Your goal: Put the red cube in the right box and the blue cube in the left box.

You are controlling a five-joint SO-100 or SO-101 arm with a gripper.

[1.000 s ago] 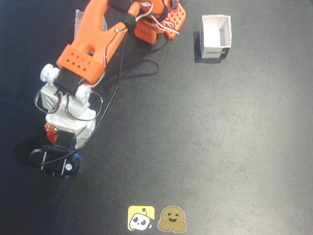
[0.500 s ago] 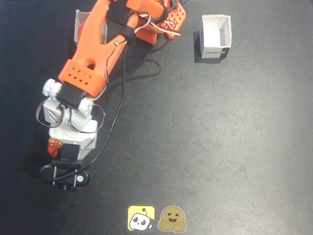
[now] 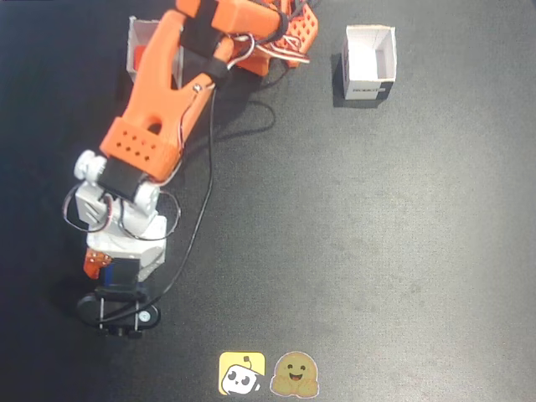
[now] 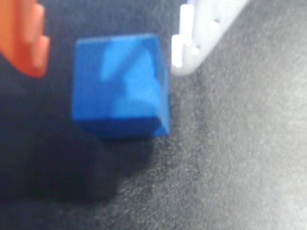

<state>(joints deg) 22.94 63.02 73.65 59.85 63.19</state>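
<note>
The blue cube (image 4: pixel 120 86) rests on the dark table, filling the upper left of the wrist view. My gripper (image 4: pixel 109 62) is open and straddles it, with the orange finger (image 4: pixel 29 38) to its left and the white finger (image 4: pixel 192 38) close to its right. In the fixed view the gripper (image 3: pixel 109 280) is at the lower left, and only a sliver of the blue cube (image 3: pixel 106 274) peeks out under it. The red cube (image 3: pixel 139 57) shows as a red patch inside the left box (image 3: pixel 134 33), which my arm partly covers. The white right box (image 3: pixel 368 63) stands open at the top.
The arm's orange base (image 3: pixel 285 33) and its cables sit at the top between the two boxes. Two stickers (image 3: pixel 268 374) lie at the bottom edge of the black table. A black camera mount (image 3: pixel 117 314) sticks out below the gripper.
In the fixed view the gripper has travelled down toward the bottom edge as the arm stretched out. More of the left box is uncovered.
</note>
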